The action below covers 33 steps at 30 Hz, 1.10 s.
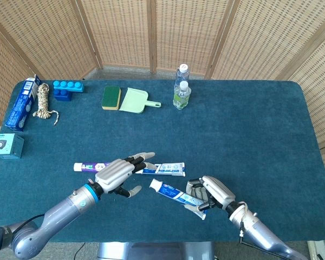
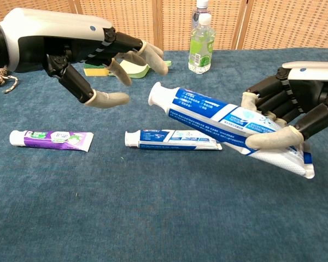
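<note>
My right hand (image 1: 212, 192) (image 2: 287, 112) holds a blue-and-white toothpaste tube (image 1: 176, 197) (image 2: 229, 124) lifted off the table, cap pointing left toward my left hand. My left hand (image 1: 119, 173) (image 2: 106, 60) hovers open with fingers spread, holding nothing, well above two tubes lying on the cloth. One is a purple-and-green tube (image 1: 90, 167) (image 2: 50, 138). The other is a blue-and-white tube (image 1: 170, 170) (image 2: 172, 140), lying flat below the lifted one.
At the table's back stand two bottles (image 1: 181, 89) (image 2: 201, 43), a green sponge (image 1: 111, 97) and a pale green dustpan (image 1: 135, 101). At back left lie a blue brick (image 1: 67, 89), a rope coil (image 1: 43, 103), a blue box (image 1: 20, 103) and a teal box (image 1: 7, 145).
</note>
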Motion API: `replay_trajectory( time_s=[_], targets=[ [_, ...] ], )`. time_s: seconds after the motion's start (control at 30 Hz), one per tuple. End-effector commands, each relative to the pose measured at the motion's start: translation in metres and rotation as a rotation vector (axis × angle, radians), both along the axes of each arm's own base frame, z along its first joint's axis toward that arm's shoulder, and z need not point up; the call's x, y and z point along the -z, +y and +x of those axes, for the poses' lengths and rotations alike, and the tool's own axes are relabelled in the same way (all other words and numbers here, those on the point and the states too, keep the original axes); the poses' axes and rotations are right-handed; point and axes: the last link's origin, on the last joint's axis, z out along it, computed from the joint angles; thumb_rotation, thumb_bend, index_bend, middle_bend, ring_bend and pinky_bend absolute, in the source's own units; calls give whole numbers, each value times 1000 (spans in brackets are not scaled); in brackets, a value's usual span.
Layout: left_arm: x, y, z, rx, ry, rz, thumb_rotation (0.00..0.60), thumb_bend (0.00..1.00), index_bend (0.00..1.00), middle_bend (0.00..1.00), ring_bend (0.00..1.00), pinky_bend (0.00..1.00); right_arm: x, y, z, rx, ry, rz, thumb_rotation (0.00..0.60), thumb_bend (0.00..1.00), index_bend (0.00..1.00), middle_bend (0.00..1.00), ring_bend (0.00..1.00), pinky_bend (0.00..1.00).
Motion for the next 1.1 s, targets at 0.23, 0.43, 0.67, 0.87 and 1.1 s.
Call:
replay_trajectory(
  time_s=[0.23, 0.43, 0.67, 0.87, 1.1],
  targets=[
    [0, -3, 0, 7, 13, -15, 600, 407, 180, 4, 19, 179, 3, -3, 4, 0, -6, 9, 600, 451, 948, 723, 691, 734],
    [1, -4, -1, 3, 12, -20, 600, 406, 180, 4, 19, 178, 4, -4, 9, -5, -13, 13, 600, 451, 948, 723, 691, 734],
    [4, -4, 2, -1, -9, -16, 600, 406, 226, 18, 20, 182, 5, -4, 12, -10, -16, 20, 600, 452, 948, 723, 693, 734],
    [7, -5, 4, -4, -16, -23, 600, 406, 242, 22, 21, 188, 5, -4, 14, -10, -25, 21, 600, 451, 948, 723, 696, 737],
    [8, -6, 7, 2, -21, -26, 600, 406, 255, 28, 24, 189, 4, -4, 16, -12, -34, 21, 600, 452, 948, 723, 696, 738]
  ],
)
